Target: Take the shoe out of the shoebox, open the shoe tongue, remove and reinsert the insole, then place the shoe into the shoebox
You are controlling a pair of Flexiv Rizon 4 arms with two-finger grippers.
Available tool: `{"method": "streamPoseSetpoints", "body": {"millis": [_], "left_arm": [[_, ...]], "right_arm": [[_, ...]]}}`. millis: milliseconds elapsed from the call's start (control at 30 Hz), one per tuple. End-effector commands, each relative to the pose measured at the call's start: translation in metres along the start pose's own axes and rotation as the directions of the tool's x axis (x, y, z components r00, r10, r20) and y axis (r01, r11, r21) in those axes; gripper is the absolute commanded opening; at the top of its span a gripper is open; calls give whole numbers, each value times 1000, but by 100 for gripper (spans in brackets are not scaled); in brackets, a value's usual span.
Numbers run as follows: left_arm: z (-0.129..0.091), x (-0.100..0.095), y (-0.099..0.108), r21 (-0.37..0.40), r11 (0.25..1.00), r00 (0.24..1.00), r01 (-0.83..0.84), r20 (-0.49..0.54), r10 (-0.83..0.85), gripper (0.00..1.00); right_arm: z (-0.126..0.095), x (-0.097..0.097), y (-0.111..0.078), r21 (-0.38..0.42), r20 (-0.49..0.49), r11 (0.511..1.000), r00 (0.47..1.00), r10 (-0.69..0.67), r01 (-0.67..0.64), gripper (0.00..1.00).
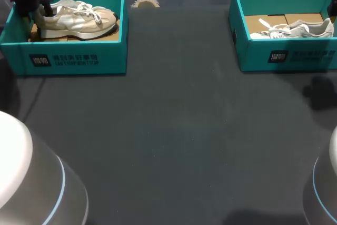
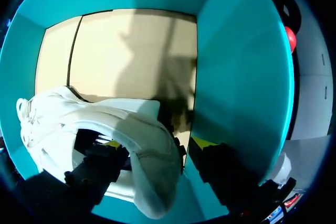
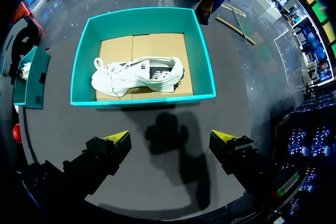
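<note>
Straddling the heel of the cream sneaker (image 1: 79,19) inside the left shoebox (image 1: 73,59), the left gripper (image 2: 155,142) seems spread, not pinching. The right gripper (image 3: 170,137) gapes near the right shoebox (image 3: 142,99) holding a white sneaker (image 3: 136,74).

Beige shoe (image 1: 76,19) upright in L shoebox (image 1: 79,60)

Two shoeboxes stood well apart at the far side of the table (image 1: 174,130). The left shoebox (image 1: 73,59) held the left shoe (image 1: 76,19), and the right shoebox (image 1: 287,56) held the right shoe (image 1: 292,29). The left gripper (image 1: 45,9) was inside the left shoebox at the shoe's heel. The right gripper (image 3: 170,140) hung over the table before the right shoebox.
</note>
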State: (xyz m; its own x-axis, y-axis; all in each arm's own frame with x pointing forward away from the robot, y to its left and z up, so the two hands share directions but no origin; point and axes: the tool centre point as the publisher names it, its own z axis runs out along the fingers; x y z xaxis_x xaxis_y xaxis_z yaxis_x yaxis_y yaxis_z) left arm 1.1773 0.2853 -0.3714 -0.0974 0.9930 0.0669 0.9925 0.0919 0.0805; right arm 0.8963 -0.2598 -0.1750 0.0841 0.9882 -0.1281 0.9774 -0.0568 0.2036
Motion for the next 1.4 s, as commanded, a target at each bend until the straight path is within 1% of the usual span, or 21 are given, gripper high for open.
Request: {"method": "streamPoseSetpoints", "body": {"millis": [33, 300, 333, 367, 433, 533, 567, 600, 633, 833, 1067, 1200, 1400], "left_arm": [[5, 0, 7, 14, 1000, 1000, -5, 0, 5, 73], [10, -1, 6, 19, 1000, 1000, -16, 8, 16, 69], [10, 0, 6, 19, 1000, 1000, -16, 8, 16, 64], [10, 0, 5, 20, 1000, 1000, -15, 8, 15, 51], [11, 0, 5, 21, 1000, 1000, -15, 11, 14, 43], [9, 1, 3, 21, 1000, 1000, -16, 14, 15, 24], [8, 1, 2, 21, 1000, 1000, -17, 17, 16, 15], [6, 1, 2, 20, 1000, 1000, -19, 19, 19, 2], [6, 0, 1, 19, 1000, 1000, -21, 19, 21, 0], [-2, -1, -1, 15, 999, 999, -31, 17, 31, 0], [-17, 1, -4, 7, 999, 999, -32, 20, 32, 0], [-32, 4, -4, -5, 1000, 999, -15, 35, 15, 0], [-70, 11, -4, -59, 998, 999, -16, 29, 18, 0]], "right_arm": [[0, 1, 1, 2, 2, 1000, 1000, 1, -1, 100], [0, 1, 1, 2, 2, 1000, 1000, 1, -1, 100], [0, 1, 1, 2, 2, 1000, 1000, 1, -1, 100], [0, 1, 1, 2, 2, 1000, 1000, 1, -1, 100], [0, 1, 1, 2, 2, 1000, 1000, 1, -1, 100], [0, 1, 1, 2, 2, 1000, 1000, 1, -1, 100], [0, 1, 1, 2, 2, 1000, 1000, 1, -1, 100], [0, 1, 1, 2, 2, 1000, 1000, 1, -1, 100], [0, 1, 1, 2, 2, 1000, 1000, 1, -1, 100], [0, 1, 1, 2, 2, 1000, 1000, 1, -1, 100], [0, 1, 1, 2, 2, 1000, 1000, 1, -1, 100], [0, 1, 1, 2, 2, 1000, 1000, 1, -1, 100], [0, 1, 1, 2, 2, 1000, 1000, 1, -1, 100]]}}
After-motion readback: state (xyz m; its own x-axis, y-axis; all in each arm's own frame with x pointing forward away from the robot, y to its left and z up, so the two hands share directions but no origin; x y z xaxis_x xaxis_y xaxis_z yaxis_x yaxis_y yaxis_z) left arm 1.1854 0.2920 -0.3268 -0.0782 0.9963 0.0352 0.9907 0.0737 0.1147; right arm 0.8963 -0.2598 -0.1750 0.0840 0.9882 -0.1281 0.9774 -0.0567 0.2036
